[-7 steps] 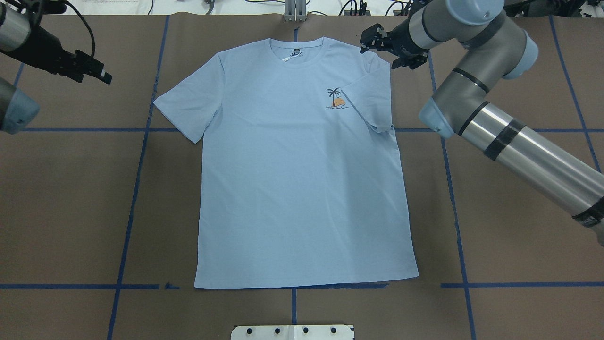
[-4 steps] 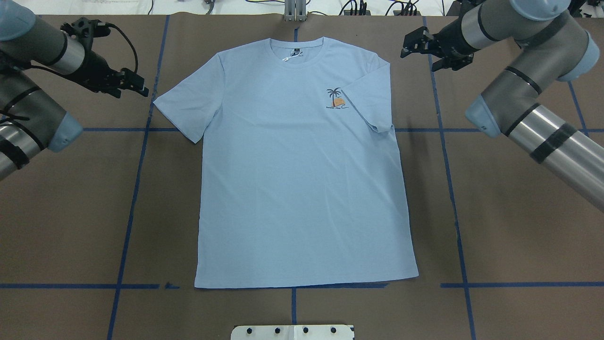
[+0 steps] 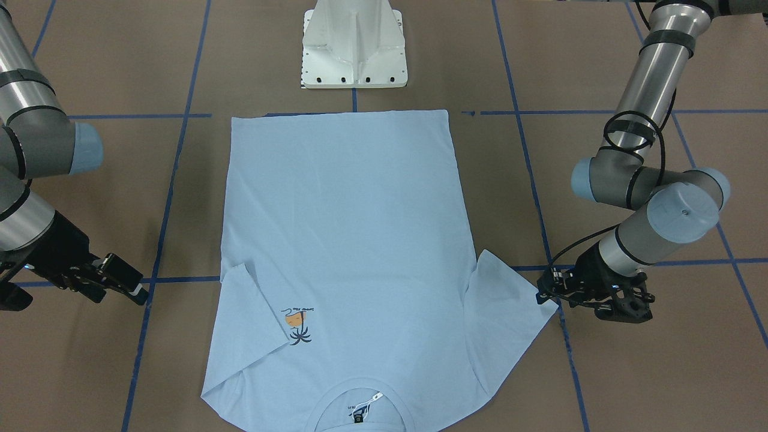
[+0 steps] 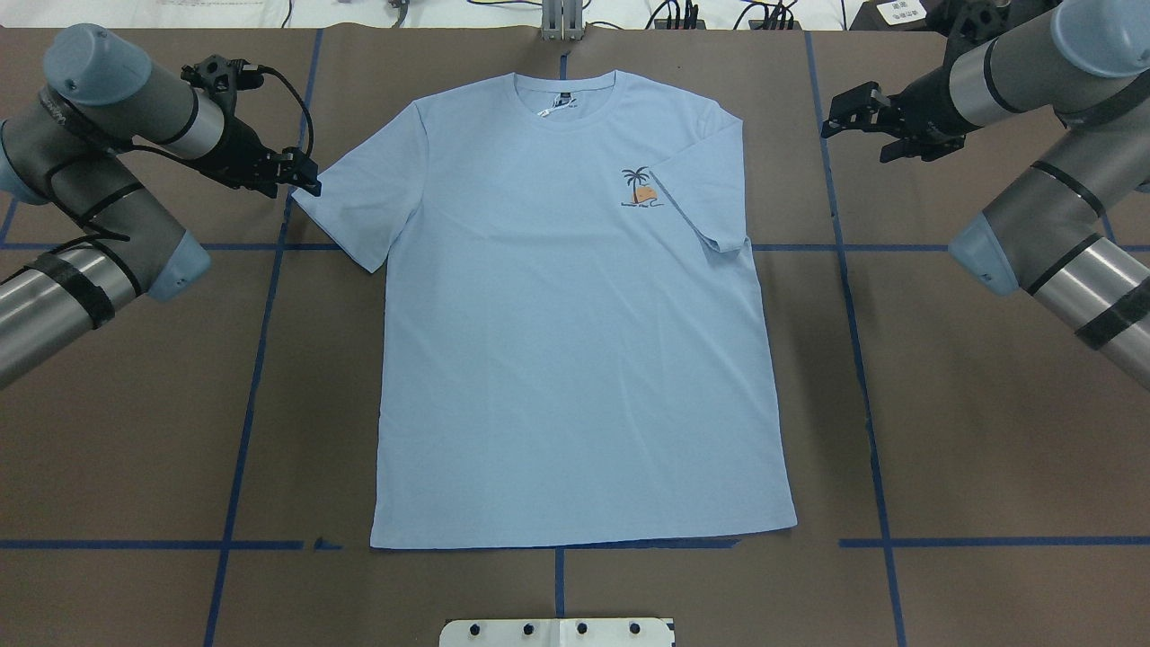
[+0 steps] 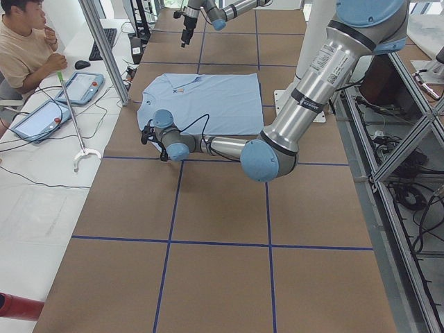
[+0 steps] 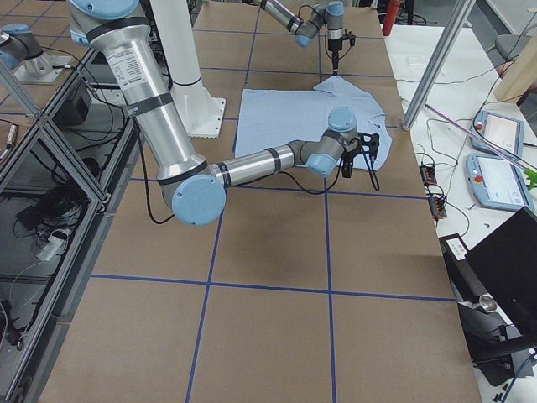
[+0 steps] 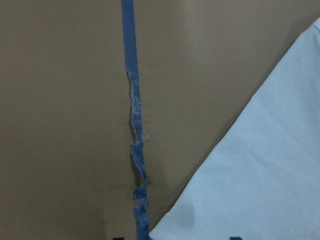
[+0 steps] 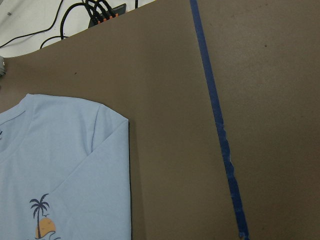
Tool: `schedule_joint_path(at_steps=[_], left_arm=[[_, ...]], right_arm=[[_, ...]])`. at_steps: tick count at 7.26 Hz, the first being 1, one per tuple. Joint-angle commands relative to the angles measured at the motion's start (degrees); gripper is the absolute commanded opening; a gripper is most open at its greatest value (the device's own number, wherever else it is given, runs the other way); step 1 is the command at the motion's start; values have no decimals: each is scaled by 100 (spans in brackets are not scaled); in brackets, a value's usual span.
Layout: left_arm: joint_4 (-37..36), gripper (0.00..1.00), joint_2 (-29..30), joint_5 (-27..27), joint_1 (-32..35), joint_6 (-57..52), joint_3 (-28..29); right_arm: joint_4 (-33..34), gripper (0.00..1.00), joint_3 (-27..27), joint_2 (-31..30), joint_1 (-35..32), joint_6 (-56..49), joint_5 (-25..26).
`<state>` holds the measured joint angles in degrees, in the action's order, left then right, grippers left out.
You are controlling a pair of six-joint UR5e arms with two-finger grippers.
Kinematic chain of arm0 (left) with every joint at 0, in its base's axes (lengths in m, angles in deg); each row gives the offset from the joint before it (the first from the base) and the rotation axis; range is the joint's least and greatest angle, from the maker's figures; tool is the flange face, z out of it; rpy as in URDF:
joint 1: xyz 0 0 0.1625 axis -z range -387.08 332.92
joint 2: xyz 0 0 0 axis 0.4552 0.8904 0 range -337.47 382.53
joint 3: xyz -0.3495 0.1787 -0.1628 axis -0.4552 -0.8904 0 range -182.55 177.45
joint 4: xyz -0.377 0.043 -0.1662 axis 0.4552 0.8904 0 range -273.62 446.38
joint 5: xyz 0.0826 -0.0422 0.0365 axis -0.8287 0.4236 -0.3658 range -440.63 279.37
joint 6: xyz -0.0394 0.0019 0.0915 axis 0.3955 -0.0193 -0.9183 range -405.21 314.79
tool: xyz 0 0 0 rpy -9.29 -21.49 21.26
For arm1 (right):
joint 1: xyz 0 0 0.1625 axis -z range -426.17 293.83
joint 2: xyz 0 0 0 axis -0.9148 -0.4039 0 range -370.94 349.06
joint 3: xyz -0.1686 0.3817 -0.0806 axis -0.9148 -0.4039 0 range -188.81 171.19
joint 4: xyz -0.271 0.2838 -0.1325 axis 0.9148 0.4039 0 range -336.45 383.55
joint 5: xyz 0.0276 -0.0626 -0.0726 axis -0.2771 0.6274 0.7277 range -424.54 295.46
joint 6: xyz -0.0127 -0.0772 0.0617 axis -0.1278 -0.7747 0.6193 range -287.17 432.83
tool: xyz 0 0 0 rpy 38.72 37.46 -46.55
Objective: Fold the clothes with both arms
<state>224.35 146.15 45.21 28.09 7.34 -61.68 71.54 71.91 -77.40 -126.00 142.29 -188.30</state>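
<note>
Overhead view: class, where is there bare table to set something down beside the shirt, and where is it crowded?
Free: brown paper-covered table either side of the body of the light blue T-shirt, between the two crosswise blue tape lines. Crowded: beside the sleeves, where the black left hand and right hand hang.

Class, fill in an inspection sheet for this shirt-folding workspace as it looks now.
Surface: brown covering with a blue tape grid.
Job's things: T-shirt lies flat, front up; folded sleeve lies over the chest, spread sleeve lies out.
Clutter: nothing seen.
Hands: left hand open at the spread sleeve's tip, touch unclear; right hand open, apart from the shirt.
Cables: black cable loops on the left arm; more cables at the far edge.
Surroundings: white pedestal; seated operator with tablets.
</note>
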Motion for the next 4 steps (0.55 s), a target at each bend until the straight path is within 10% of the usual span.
schedule_joint_path(at_steps=[1, 4], left_arm=[[54, 75, 47, -42, -67, 1, 85], [169, 68, 48, -42, -85, 1, 200]], right_arm=[[0, 100, 5, -34, -3, -3, 9], [0, 100, 40, -95, -3, -3, 97]])
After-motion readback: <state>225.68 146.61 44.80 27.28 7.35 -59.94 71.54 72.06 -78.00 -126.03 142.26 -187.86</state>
